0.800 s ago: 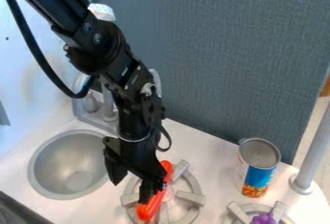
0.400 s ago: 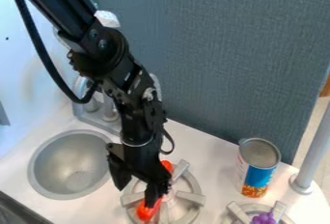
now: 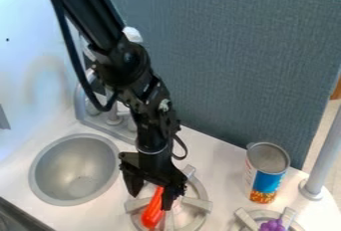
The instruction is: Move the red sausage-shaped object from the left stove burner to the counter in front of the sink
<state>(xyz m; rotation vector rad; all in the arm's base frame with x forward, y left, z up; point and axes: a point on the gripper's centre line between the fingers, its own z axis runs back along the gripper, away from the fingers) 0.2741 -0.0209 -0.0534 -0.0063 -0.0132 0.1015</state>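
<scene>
The black gripper (image 3: 152, 195) hangs over the near left burner (image 3: 202, 203), its two fingers spread apart. Between and just below them lies an elongated orange-red object (image 3: 153, 211) on the burner's grey grate. The gripper covers the object's upper part, and the right finger stands close along its right side; whether they touch, I cannot tell.
Left of the gripper is a round metal sink (image 3: 73, 170) with a faucet (image 3: 113, 113) behind. A can (image 3: 267, 173) stands at the right, near a grey post (image 3: 323, 160). Purple grapes (image 3: 271, 225) sit on another burner (image 3: 248, 220). A blue-grey panel (image 3: 240, 65) rises behind.
The arm and its gripper have moved to the right across the burner. The orange-red object's lower end looks to be in the same place, while its upper end is now behind the gripper.
</scene>
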